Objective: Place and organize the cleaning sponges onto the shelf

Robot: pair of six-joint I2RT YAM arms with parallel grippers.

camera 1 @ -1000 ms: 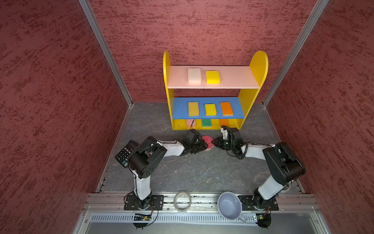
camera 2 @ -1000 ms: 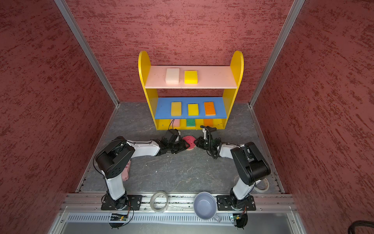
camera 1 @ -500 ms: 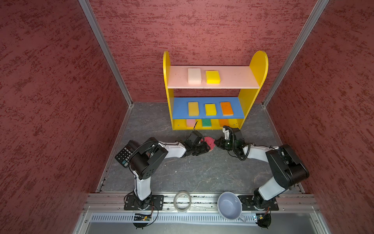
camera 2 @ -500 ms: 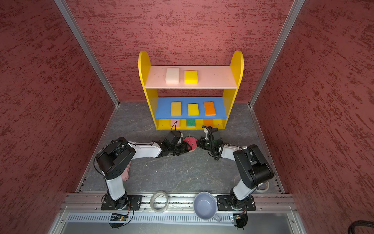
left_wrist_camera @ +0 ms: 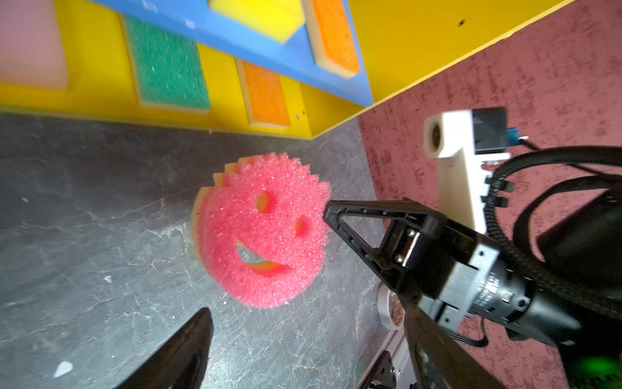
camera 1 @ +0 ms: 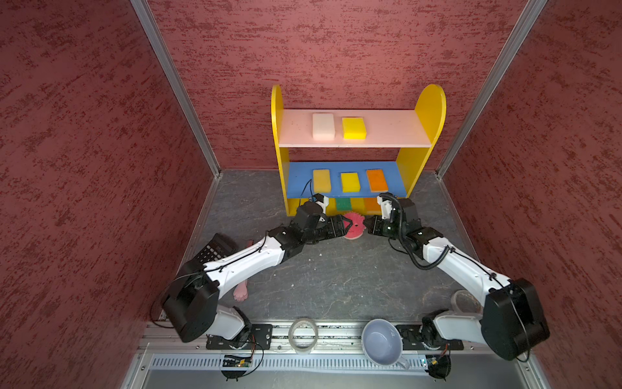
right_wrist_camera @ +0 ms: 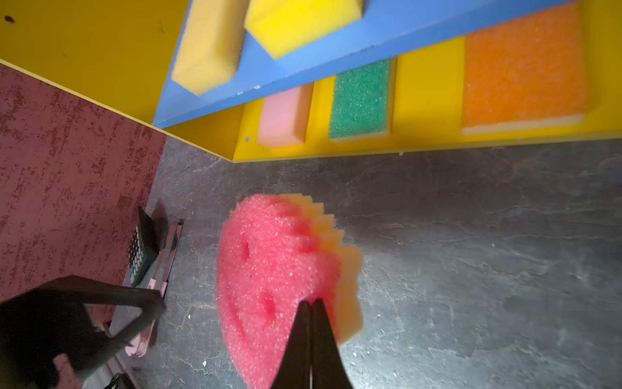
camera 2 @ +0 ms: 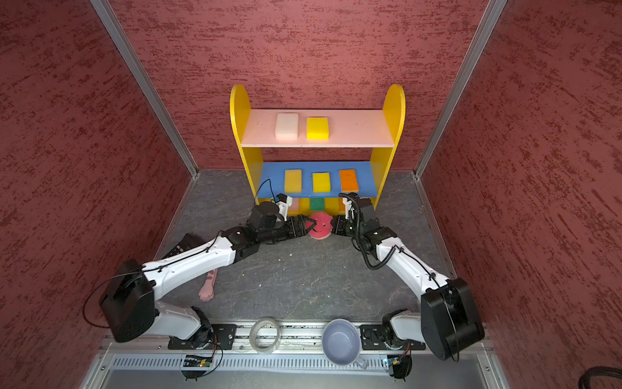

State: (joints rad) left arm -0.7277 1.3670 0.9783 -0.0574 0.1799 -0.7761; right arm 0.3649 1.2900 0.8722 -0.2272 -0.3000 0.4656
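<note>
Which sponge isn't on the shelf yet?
The round red-pink smiley sponge: pinched by the right gripper, in front of the shelf. The rectangular ones all lie on it.

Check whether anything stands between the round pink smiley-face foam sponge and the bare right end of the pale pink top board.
Nothing visible does. The right gripper, shut on the sponge's edge, holds it before the shelf; the open left gripper sits on its far side, off that path.

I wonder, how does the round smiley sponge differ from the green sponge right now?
The smiley sponge is round and red-pink; the green sponge is a rectangular block. The smiley sponge is pinched by the right gripper, off the shelf; the green sponge lies on the shelf's base. Both have a pale backing layer.
</note>
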